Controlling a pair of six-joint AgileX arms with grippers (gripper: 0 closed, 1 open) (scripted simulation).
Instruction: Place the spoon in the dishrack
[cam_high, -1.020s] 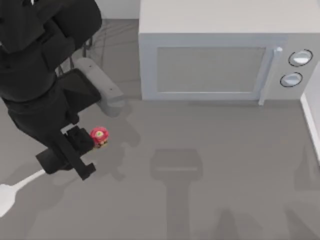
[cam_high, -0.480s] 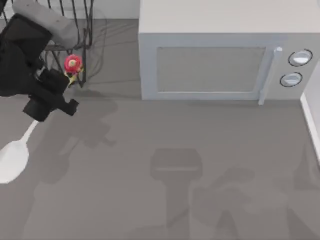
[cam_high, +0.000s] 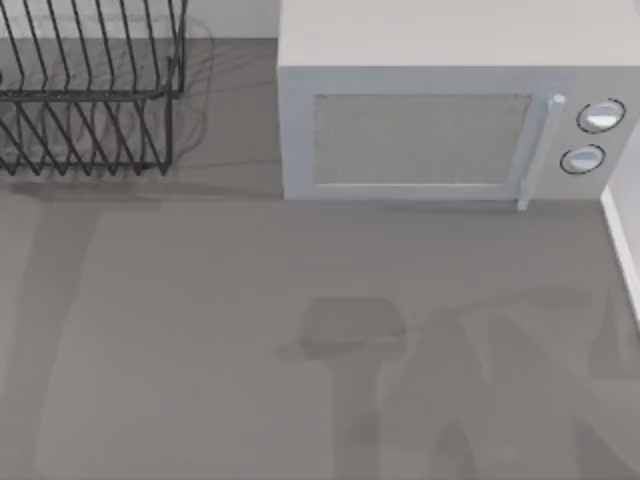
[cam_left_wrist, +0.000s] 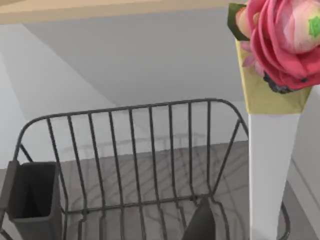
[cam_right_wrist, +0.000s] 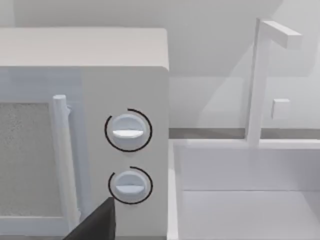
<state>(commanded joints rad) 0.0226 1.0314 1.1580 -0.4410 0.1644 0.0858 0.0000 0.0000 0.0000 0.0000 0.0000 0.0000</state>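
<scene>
Half a second ago the top view had the left arm at about ten o'clock of the table, beside the rack, with the spoon's red knob and white bowl in plain sight; a second ago it was lower, near eight o'clock. Now arm and spoon have both left that view, and the dishrack (cam_high: 90, 95) stands bare at the eleven o'clock corner, just beside the grey microwave (cam_high: 450, 110) that fills twelve to two o'clock.

The left wrist view tells where the load went. The spoon (cam_left_wrist: 272, 150) stands close before the lens, its white handle upright, with the red flower-like knob and yellow collar at the top. Below and behind it lies the dishrack (cam_left_wrist: 130, 150), its wire end wall and floor wires open to the camera, and a dark cutlery cup (cam_left_wrist: 30, 192) hooked on one side. A dark fingertip (cam_left_wrist: 200, 225) of the left gripper shows beside the handle. The spoon hanging upright in mid-air suggests the left gripper has it clamped, though the contact itself is out of sight.

This likely means the carry is nearly done: the spoon is lifted high above the rack, and lowering and release remain.

The right arm stays parked at the table's right, its camera facing the microwave's two dials (cam_right_wrist: 128, 131); whether its jaws are open or closed cannot be told.
</scene>
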